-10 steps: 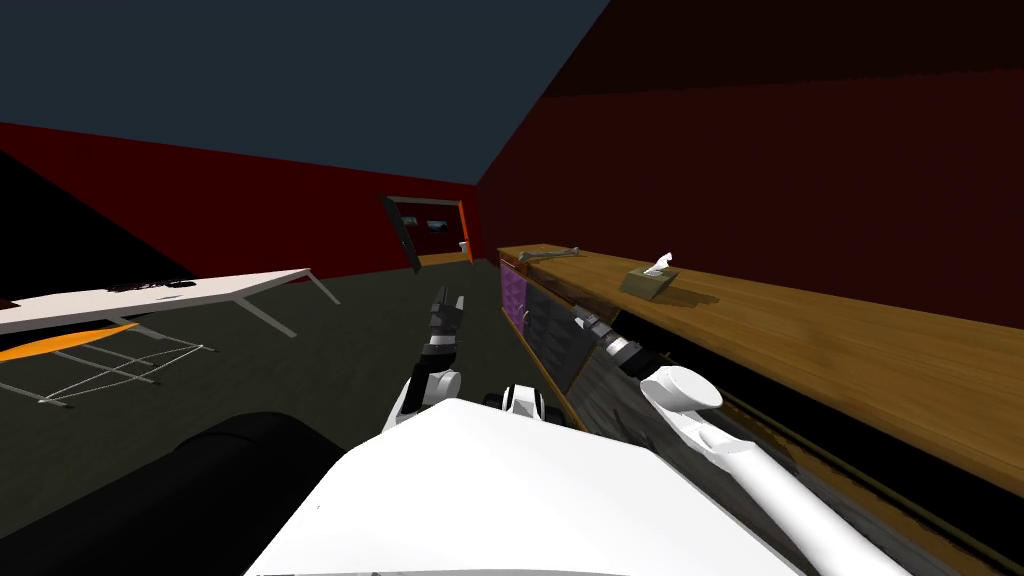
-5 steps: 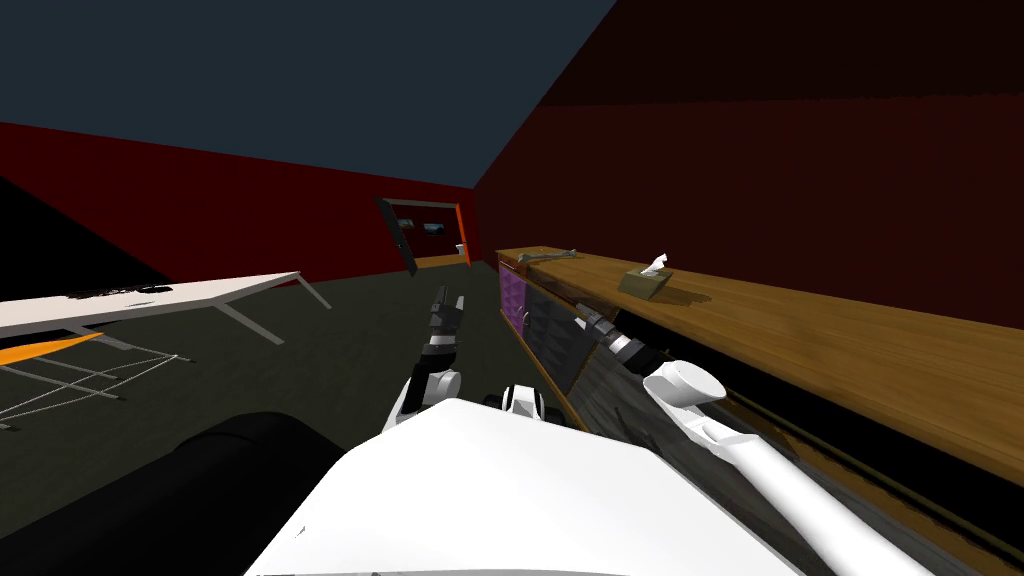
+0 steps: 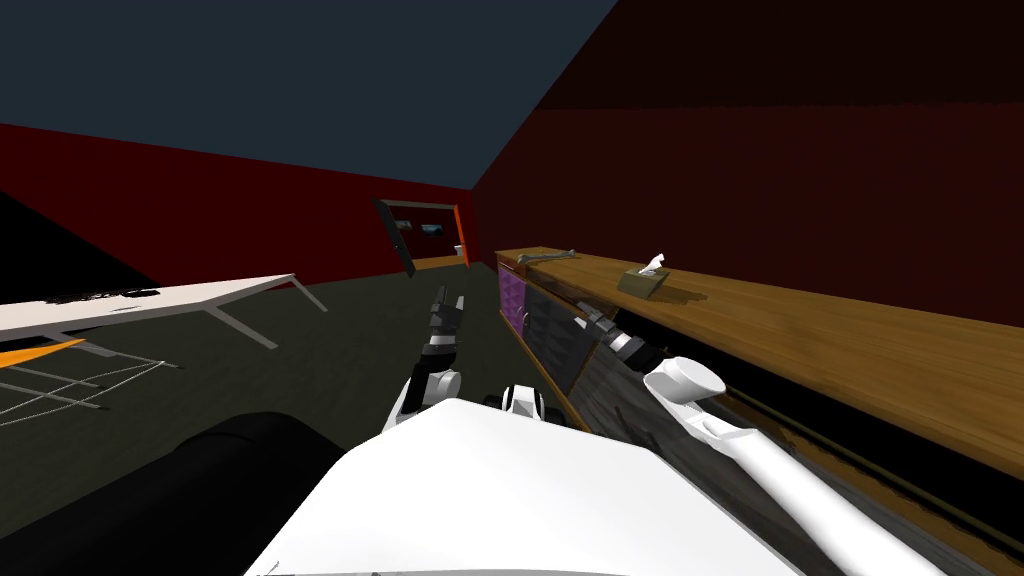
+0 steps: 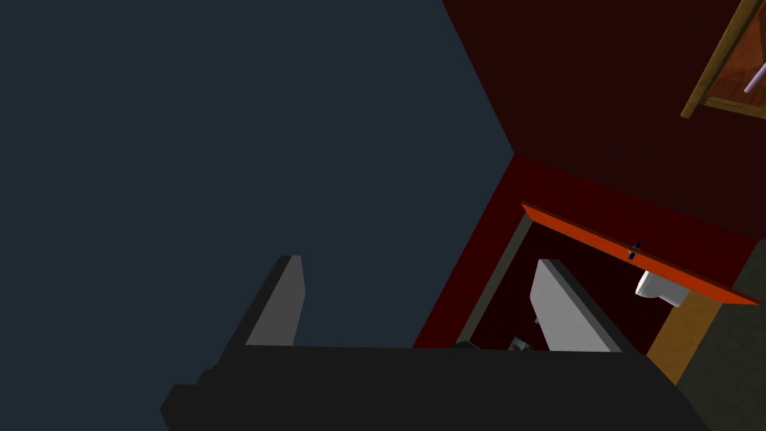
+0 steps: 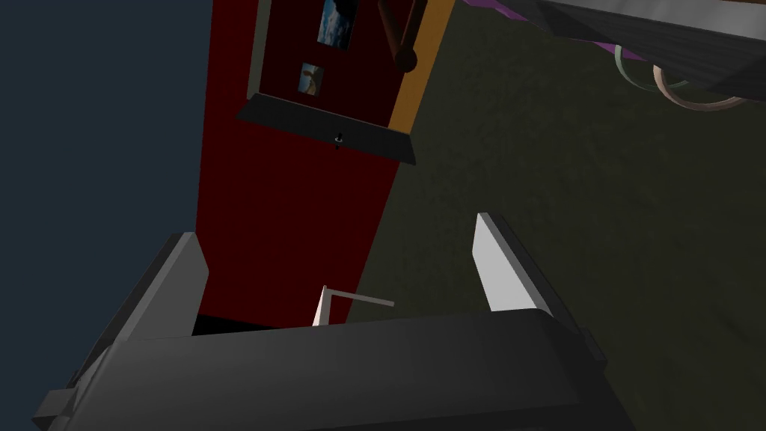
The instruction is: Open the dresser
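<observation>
The dresser (image 3: pixel 820 345) is laid lengthwise, near to far, along the right. The right gripper (image 3: pixel 585 316), fingers apart, is held beside its front. The left gripper (image 3: pixel 449 299), likewise apart, is farther off.

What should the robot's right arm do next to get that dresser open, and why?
Probably swing the right gripper toward the ring handle on the dresser front: the gripper is open and empty, and the handle lies off to its side, untouched.

dim, flat simulator light; sharp focus, wide-lens splay at edges
</observation>
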Robot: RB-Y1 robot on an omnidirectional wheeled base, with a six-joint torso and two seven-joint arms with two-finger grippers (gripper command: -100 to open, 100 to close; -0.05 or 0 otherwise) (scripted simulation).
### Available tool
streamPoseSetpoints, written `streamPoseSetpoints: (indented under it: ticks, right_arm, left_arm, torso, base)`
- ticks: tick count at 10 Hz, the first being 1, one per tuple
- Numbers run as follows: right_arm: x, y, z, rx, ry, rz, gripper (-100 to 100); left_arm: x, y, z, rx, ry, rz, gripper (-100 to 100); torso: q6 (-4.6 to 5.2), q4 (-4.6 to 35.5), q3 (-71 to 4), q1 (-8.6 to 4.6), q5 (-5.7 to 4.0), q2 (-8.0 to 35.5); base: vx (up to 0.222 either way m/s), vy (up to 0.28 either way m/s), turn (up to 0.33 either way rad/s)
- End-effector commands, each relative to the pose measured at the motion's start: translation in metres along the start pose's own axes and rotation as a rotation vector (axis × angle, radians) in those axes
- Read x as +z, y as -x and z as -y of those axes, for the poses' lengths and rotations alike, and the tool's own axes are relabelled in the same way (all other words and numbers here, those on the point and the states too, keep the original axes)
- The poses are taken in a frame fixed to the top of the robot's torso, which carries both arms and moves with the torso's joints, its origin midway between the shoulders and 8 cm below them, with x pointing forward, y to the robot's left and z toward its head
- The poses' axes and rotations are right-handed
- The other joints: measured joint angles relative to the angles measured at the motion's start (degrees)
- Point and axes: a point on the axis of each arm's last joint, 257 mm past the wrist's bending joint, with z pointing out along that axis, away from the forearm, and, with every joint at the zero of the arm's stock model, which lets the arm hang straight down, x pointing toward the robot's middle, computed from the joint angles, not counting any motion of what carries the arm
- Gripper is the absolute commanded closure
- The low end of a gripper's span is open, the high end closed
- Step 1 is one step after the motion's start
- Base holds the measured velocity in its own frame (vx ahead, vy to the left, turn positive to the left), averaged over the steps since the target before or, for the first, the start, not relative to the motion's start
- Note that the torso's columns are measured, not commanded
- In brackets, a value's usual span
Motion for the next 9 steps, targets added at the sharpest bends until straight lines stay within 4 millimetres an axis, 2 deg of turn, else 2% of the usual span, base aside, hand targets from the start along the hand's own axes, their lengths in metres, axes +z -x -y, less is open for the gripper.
streamPoseSetpoints:
  ticks: [1,9]
  right_arm:
    - [0.0019,-0.0177,0.0167,0.010,-0.024,-0.004,-100]
    - [0.0021,-0.0201,0.0181,0.031,-0.027,0.000,-100]
  left_arm:
    - [0.0000,0.0000,0.0000,0.000,0.000,0.000,0]
    - [0.0000,0.0000,0.0000,0.000,0.000,0.000,0]
  torso:
    - [0.05,0.0,0.0,-0.07,-0.04,-0.1]
    - [0.06,0.1,-0.1,-0.12,0.12,0.0]
  base:
    - [0.008,0.024,-0.018]
    - [0.003,0.008,-0.006]
